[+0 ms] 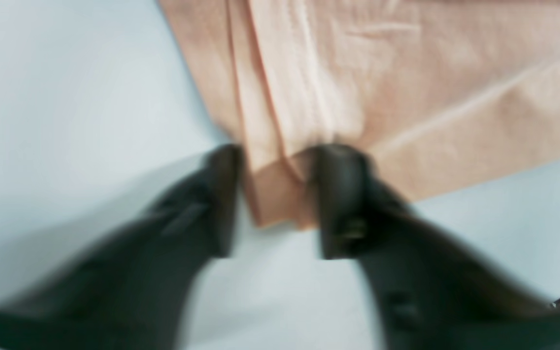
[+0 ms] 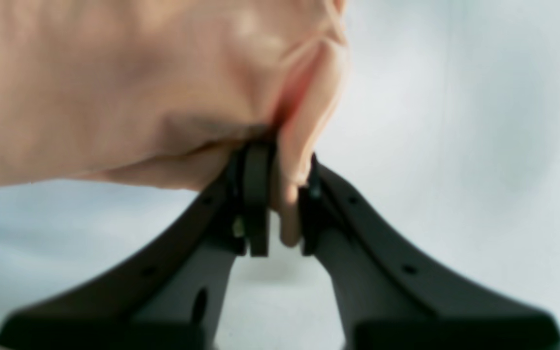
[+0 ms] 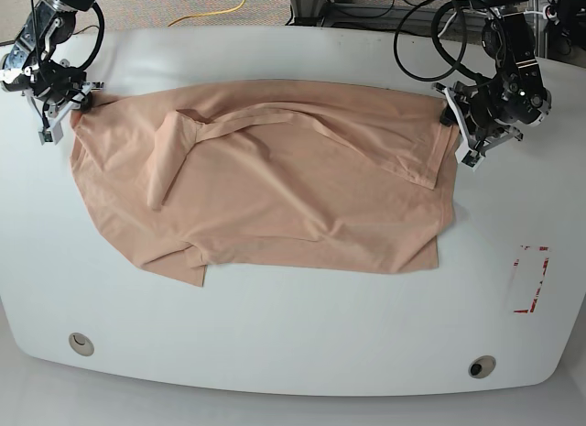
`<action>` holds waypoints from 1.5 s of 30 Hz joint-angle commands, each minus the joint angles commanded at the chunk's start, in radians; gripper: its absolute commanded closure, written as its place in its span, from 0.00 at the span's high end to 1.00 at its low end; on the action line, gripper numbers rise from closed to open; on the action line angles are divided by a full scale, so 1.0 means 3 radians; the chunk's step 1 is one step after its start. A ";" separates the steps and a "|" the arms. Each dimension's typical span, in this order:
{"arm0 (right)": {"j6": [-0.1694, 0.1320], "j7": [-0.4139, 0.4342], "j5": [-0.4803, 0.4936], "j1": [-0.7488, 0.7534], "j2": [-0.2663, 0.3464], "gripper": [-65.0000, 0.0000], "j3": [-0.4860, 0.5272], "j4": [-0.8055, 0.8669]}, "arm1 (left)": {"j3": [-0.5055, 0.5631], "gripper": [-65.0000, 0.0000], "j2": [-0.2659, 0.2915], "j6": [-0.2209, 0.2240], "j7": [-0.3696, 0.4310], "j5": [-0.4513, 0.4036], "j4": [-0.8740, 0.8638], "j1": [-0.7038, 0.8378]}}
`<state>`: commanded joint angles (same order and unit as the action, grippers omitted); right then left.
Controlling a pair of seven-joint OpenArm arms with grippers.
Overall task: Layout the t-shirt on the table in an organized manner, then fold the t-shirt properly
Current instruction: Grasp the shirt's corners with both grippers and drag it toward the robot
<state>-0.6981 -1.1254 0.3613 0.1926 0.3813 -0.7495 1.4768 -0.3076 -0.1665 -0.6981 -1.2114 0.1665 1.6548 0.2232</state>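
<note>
Base view: peach cotton t-shirt (image 3: 265,183), spread but rumpled on white smooth counter (image 3: 275,344); both black tools pinching far corners; neat folding outstanding.

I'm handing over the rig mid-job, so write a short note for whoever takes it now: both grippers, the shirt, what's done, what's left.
Right gripper: fingers closed on a bunched corner of the peach short-sleeved cotton t-shirt.
Left gripper: fingers around the shirt's other far corner; the close view is blurred, so I can't tell whether they grip it.
Shirt: spread wide across the white smooth tabletop, wrinkled, its near edge uneven.
Done: shirt partly laid out, far edge stretched between the grippers.
Left: probably finish straightening, then fold; no neat fold shows yet.
</note>
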 joint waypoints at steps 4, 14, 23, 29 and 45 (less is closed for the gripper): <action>0.0000 0.0000 -0.0010 0.0000 0.0010 0.00 -0.0005 0.0000 | -0.0020 0.10 -0.0077 0.0000 0.0000 0.0000 0.0000 0.0020; 0.0000 0.0000 -0.0010 0.0031 0.0036 0.00 -0.0010 0.0000 | -0.0143 0.10 -0.0251 0.0000 -0.0015 0.0000 0.0338 0.0297; 0.0000 -0.0026 -0.0010 0.0179 0.0097 0.00 -0.0240 0.0113 | -0.0230 0.10 -0.0251 0.0000 -0.0072 0.0000 0.0614 0.0501; 0.0000 -0.0199 -0.0010 0.0384 0.0077 0.00 -0.0384 0.0384 | -0.0419 0.11 -0.0251 0.0000 -0.0312 0.0015 0.0639 0.0511; 0.0000 -0.0486 -0.0010 0.0655 -0.0189 0.01 -0.0368 0.0997 | -0.0425 0.26 -0.0343 0.0000 -0.0363 0.0020 0.0808 0.0578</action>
<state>-0.6981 -1.2712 0.3583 0.3890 0.3245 -0.8600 1.7760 -0.4350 -0.2693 -0.6981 -1.3203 0.1726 1.8972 0.3966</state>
